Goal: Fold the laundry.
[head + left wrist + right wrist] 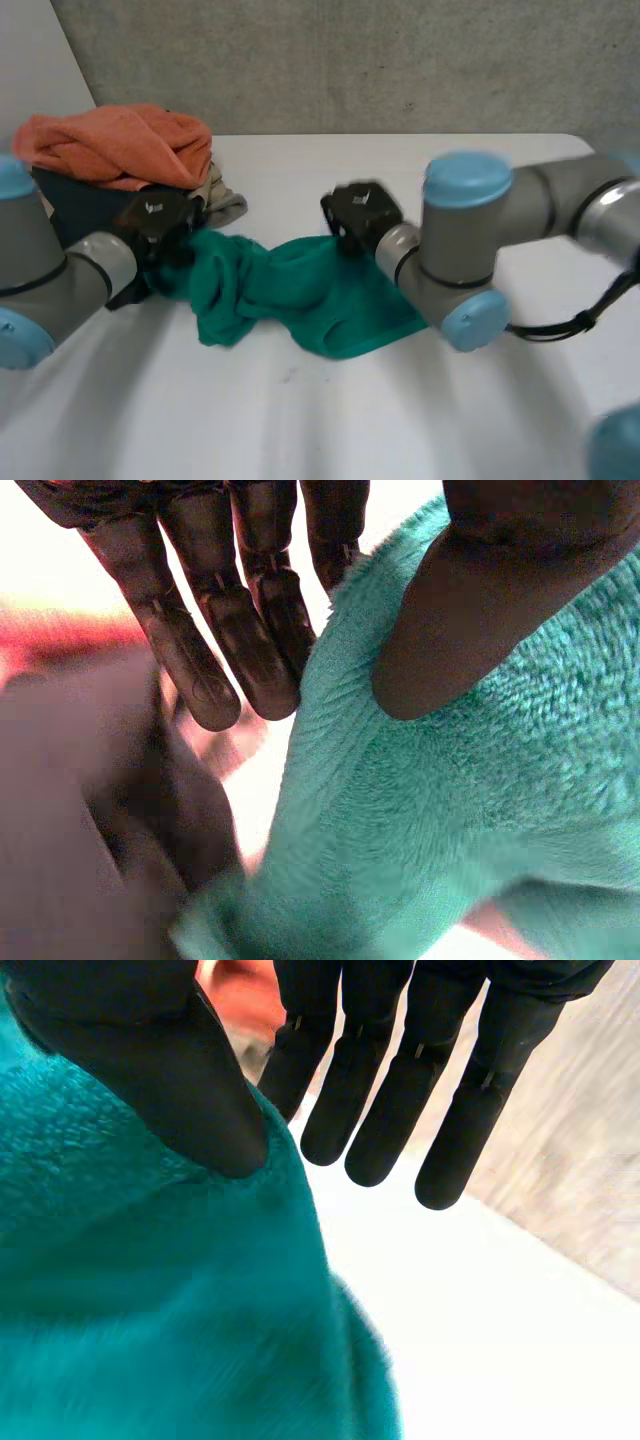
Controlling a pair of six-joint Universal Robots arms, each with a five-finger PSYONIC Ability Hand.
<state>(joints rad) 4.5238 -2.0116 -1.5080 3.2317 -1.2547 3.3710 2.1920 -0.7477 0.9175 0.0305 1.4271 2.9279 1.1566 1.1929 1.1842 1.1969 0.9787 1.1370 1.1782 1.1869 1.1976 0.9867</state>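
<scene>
Step in hand: the green towel [300, 290] is being opened out; judged no fold made yet.
The white table [300, 420] has wide bare room near and right. The far left is taken by a dark basket [85, 205] heaped with an orange towel [120, 145]. The green towel lies crumpled mid-table, its left end bunched beside the basket. The left hand [160, 222] pinches that end, thumb against straight fingers; the right hand [360, 213] pinches the far edge likewise. Next move, in my judgement: draw the hands apart, rightward, and flatten.
</scene>
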